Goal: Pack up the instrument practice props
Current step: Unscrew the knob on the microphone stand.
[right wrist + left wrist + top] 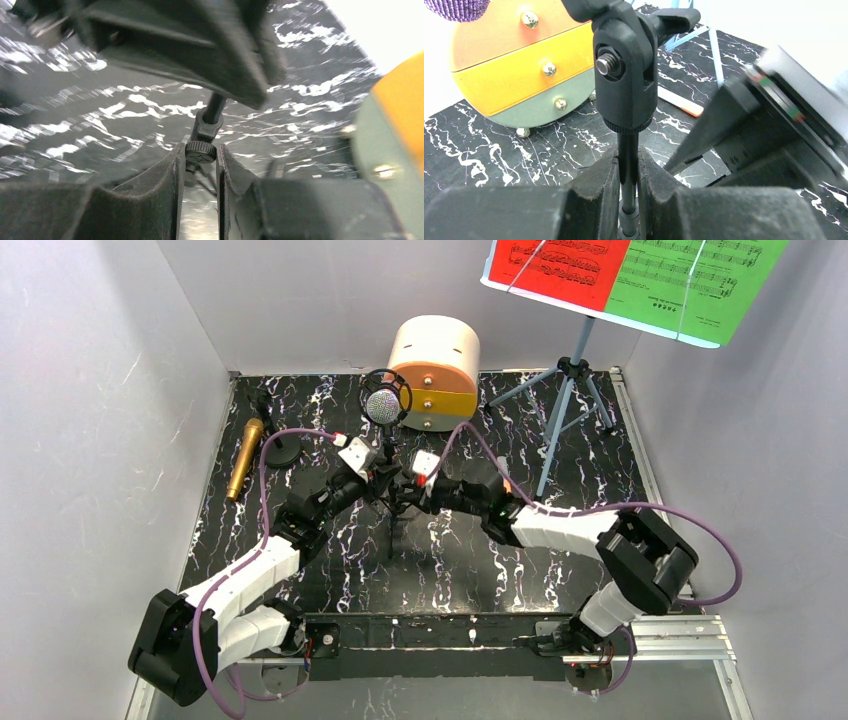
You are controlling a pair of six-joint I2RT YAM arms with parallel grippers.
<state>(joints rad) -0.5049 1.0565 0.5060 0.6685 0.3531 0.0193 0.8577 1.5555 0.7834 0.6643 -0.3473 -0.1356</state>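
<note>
Left hand (628,172) is clenching the mic tripod (626,140) by its pole.
Right hand (199,172) is pinching the knurled collar (201,150); best twisted gently, pole steady.

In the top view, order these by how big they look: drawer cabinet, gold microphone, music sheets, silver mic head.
Music sheets, raised nearer the camera
Drawer cabinet
Then gold microphone, then silver mic head

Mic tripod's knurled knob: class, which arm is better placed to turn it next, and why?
Right. The right gripper is closed on the knurled knob, while the left gripper is clamped on the shaft, steadying it.
</note>
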